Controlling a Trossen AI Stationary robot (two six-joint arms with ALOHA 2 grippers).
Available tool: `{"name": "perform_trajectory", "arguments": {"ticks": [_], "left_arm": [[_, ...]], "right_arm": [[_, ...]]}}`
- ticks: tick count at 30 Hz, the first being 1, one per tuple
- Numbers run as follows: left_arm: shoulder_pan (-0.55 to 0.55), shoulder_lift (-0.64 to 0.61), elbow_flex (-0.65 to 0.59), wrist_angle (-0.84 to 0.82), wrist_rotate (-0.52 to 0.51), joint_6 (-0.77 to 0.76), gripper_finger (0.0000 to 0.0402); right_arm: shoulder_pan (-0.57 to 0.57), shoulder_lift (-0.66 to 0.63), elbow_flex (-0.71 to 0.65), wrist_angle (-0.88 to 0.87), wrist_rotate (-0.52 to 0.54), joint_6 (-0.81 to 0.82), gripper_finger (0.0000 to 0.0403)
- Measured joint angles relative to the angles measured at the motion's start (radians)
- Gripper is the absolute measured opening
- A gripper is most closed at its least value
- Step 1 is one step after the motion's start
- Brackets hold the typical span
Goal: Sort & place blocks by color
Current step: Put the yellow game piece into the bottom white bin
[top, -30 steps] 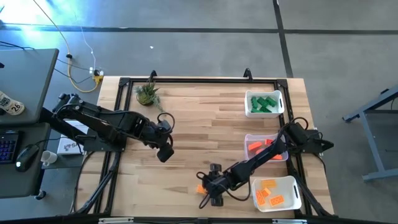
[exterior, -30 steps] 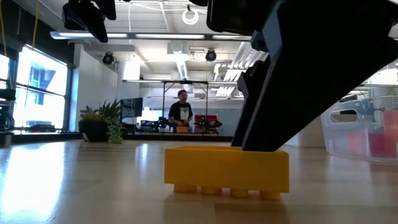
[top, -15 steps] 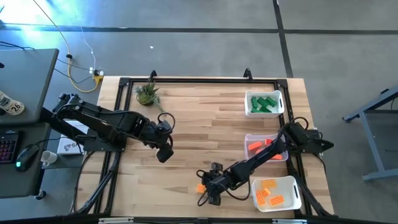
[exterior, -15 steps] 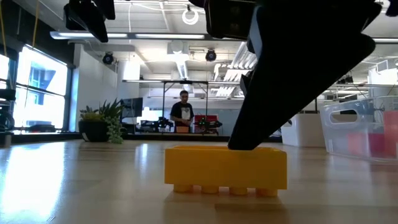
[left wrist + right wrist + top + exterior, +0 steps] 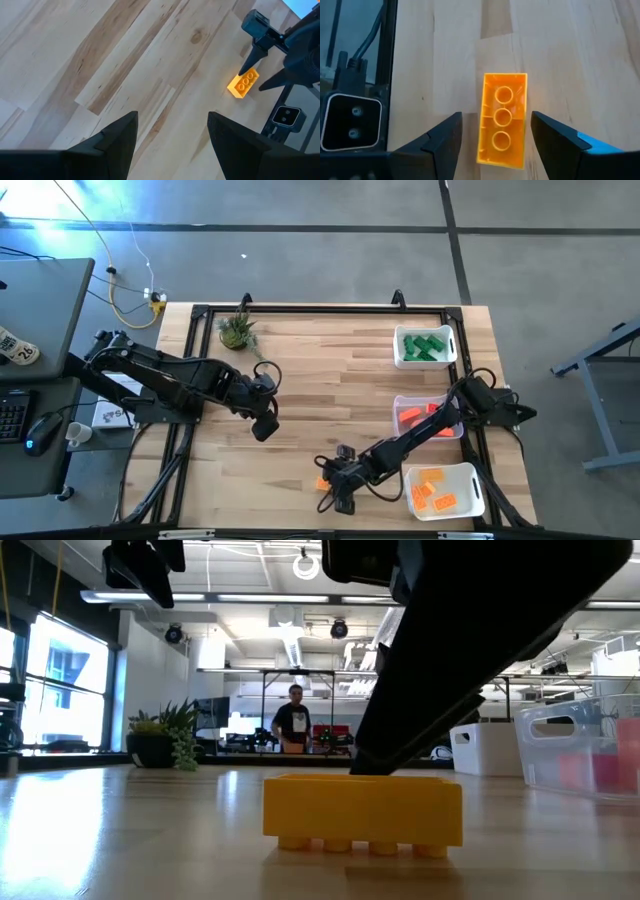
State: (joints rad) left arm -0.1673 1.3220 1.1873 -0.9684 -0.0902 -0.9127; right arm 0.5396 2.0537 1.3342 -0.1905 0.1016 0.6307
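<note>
Near table edge: last loose yellow-orange brick (image 5: 502, 119) lying studs-down on the wooden table (image 5: 330, 370), hollow underside up. Right gripper (image 5: 495, 137) poised directly over it, fingers spread to either side, not touching yet. Left gripper (image 5: 170, 131) further in at mid-table, fingers apart, holding nothing, waiting. Beyond, along the right side: nearest bin (image 5: 445, 490) with yellow-orange blocks, middle bin (image 5: 420, 416) with red-orange, far bin (image 5: 425, 346) with green. Potted plant (image 5: 237, 330) at far edge. Sorting apparently nearly finished; one brick left to grasp and drop. No readable writing or brand on bricks or bins.
</note>
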Motion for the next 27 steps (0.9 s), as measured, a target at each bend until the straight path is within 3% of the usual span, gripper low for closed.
{"name": "perform_trajectory", "arguments": {"ticks": [13,27], "left_arm": [[0.000,0.000,0.000,0.000,-0.003,0.000,0.0229],[0.000,0.000,0.000,0.000,-0.016,0.017,0.0229]], "right_arm": [[0.000,0.002,0.000,-0.050,0.029,-0.095,0.0222],[0.000,0.007,0.000,-0.091,0.051,-0.085,0.0222]]}}
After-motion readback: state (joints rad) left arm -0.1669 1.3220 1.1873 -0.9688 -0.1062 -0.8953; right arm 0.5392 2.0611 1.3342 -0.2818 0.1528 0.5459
